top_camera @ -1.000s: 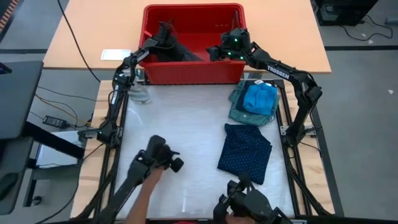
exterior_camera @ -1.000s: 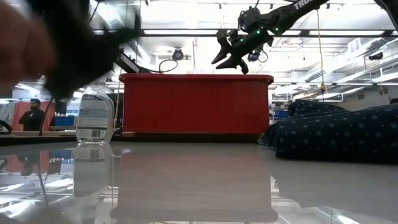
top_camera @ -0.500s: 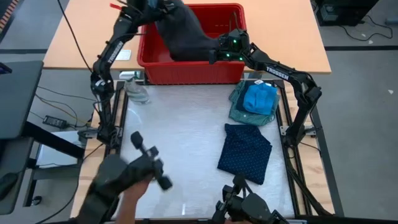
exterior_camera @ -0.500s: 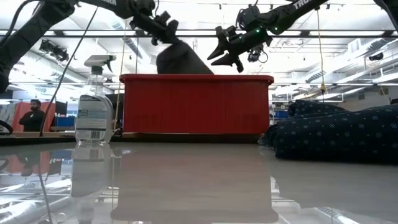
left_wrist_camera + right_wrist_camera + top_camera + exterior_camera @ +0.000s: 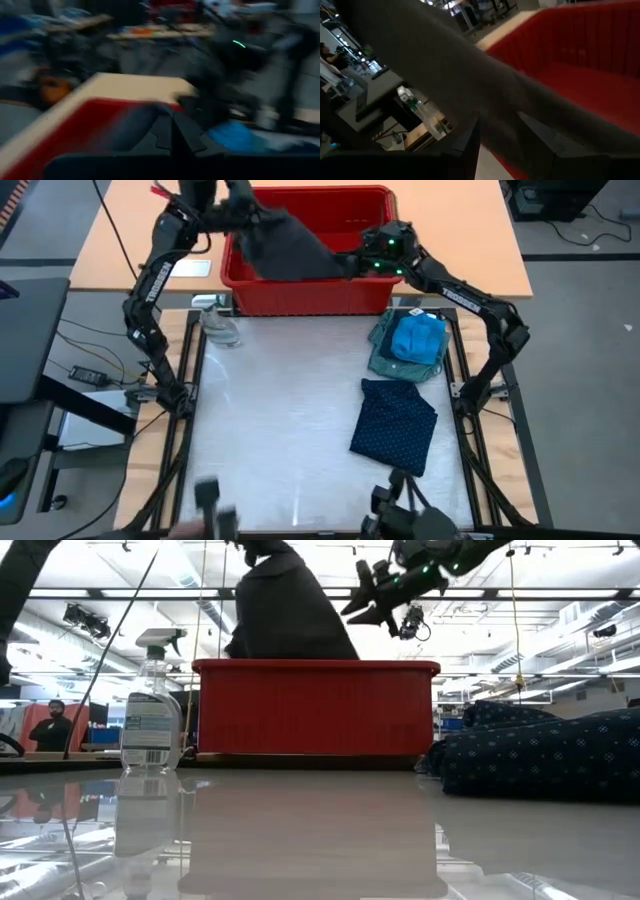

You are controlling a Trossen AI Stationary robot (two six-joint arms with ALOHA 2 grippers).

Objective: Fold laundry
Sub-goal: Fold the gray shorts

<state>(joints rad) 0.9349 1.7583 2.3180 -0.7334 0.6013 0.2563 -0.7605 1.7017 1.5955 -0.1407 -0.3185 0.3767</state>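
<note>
Now four cloth pieces show: a large charcoal-grey garment point(image 5: 285, 248), a bright blue small piece point(image 5: 417, 337) lying on a grey-green shirt point(image 5: 385, 360), and a navy dotted piece point(image 5: 395, 425) spread flat on the pale worktop point(image 5: 280, 420), its long axis running from the bin toward the near edge. There is one red plastic bin point(image 5: 305, 290) and one clear spray bottle point(image 5: 150, 705). The left gripper point(image 5: 235, 195) is clenched on the charcoal garment's top, which hangs down into the bin. The right gripper point(image 5: 362, 262), half parted, sits against the cloth's lower edge. Since half a second ago the garment has risen higher, and the hand on the left has drawn back to the near edge.
</note>
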